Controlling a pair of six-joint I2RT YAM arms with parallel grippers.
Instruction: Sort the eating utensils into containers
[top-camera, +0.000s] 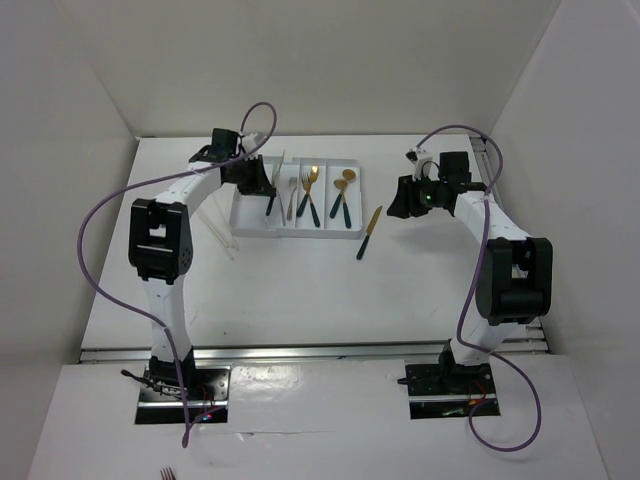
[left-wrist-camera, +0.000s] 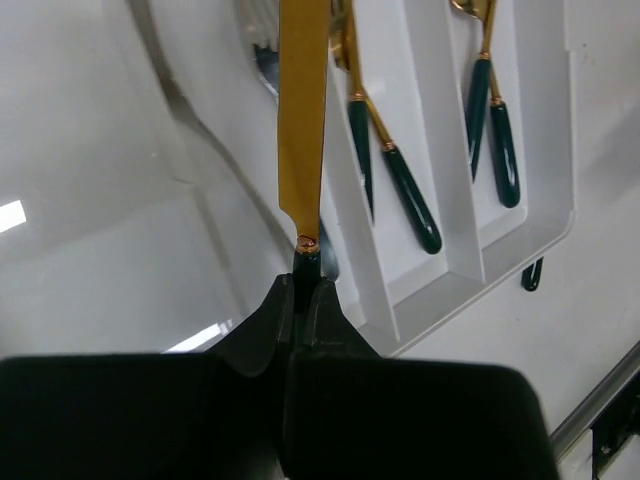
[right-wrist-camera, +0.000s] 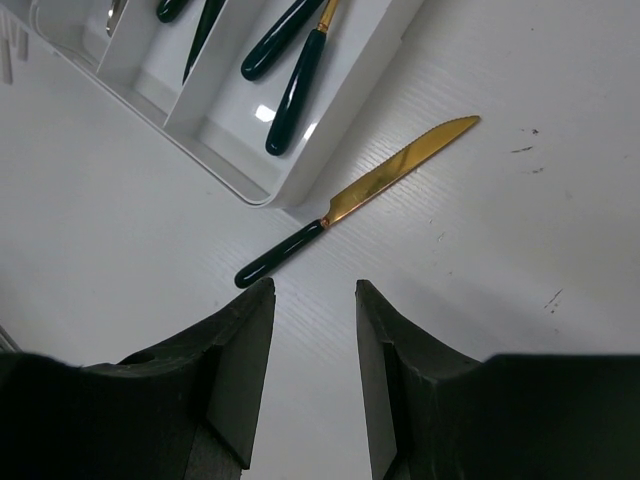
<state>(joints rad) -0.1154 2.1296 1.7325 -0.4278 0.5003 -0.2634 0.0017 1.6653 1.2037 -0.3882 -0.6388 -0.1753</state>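
Fingers of the left gripper (left-wrist-camera: 305, 295) are pinched tight on the dark handle of a gold-bladed knife (left-wrist-camera: 302, 120), held over the flat white plastic compartment tray (left-wrist-camera: 560, 190). The right gripper (right-wrist-camera: 315, 300) is part-open and empty, above a second gold-bladed, dark-handled knife (right-wrist-camera: 350, 200) lying just beside the tray.

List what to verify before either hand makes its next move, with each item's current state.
1. Left hand shut on the held knife at its handle: ok.
2. Held knife running roughly along the tray compartments, not across them: ok.
3. Which compartment lies directly beneath it: cannot tell.
4. Right hand open: ok.
5. Loose knife on the table, ahead of the right hand and fully in its view: ok.
6. Finger room around the loose knife, whose middle sits at the tray's corner: cannot tell.
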